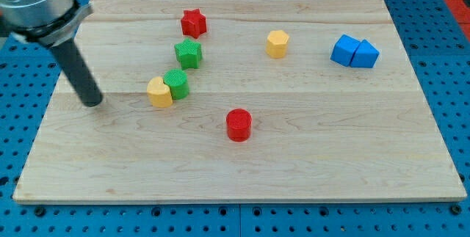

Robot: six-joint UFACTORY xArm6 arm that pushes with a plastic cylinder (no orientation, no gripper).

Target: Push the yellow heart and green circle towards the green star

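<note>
The yellow heart [158, 92] lies left of centre on the wooden board, touching the green circle [176, 84] on its right. The green star [188, 53] sits just above them, a short gap away. My tip [93, 103] rests on the board to the left of the yellow heart, well apart from it. The rod leans up toward the view's top left.
A red star [194, 23] sits above the green star. A red cylinder [239, 125] lies below centre. A yellow hexagon [277, 44] is right of centre. Two blue blocks [355, 52] touch each other at the right. The board's left edge [45, 116] is near my tip.
</note>
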